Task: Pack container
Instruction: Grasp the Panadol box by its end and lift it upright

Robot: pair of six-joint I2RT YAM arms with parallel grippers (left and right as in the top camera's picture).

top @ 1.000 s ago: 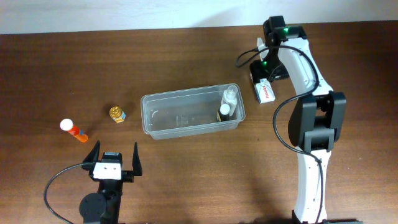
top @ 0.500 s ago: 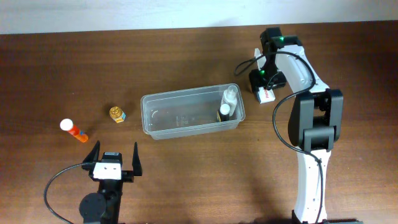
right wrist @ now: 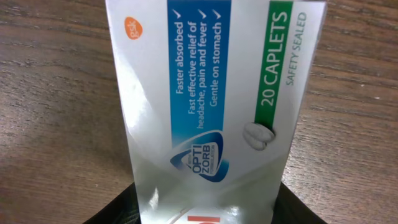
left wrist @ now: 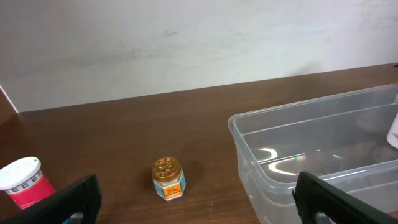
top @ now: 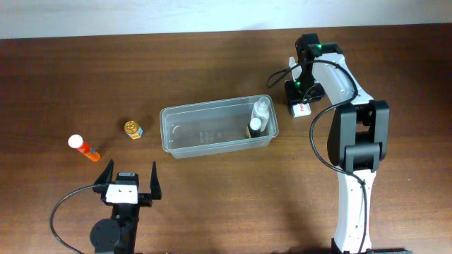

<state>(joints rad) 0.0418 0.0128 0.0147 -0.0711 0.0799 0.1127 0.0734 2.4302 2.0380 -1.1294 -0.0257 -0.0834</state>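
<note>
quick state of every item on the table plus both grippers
container: upright, open top, mostly empty
two bottles: standing in the container's right end
gold-lidded jar: upright on table, outside
orange tube: upright on table, outside
caplet box: on table, outside
left gripper: open, empty
right gripper: straddling caplet box, grip unclear

Overhead, the clear container (top: 217,128) sits mid-frame. Its left two-thirds are open, while two bottles (top: 258,116) crowd its right end. Left of it, a small jar (top: 133,129) and an orange tube (top: 83,147) stand well apart, with bare table (top: 212,204) between. The right arm (top: 346,92) blocks the upper right.
</note>
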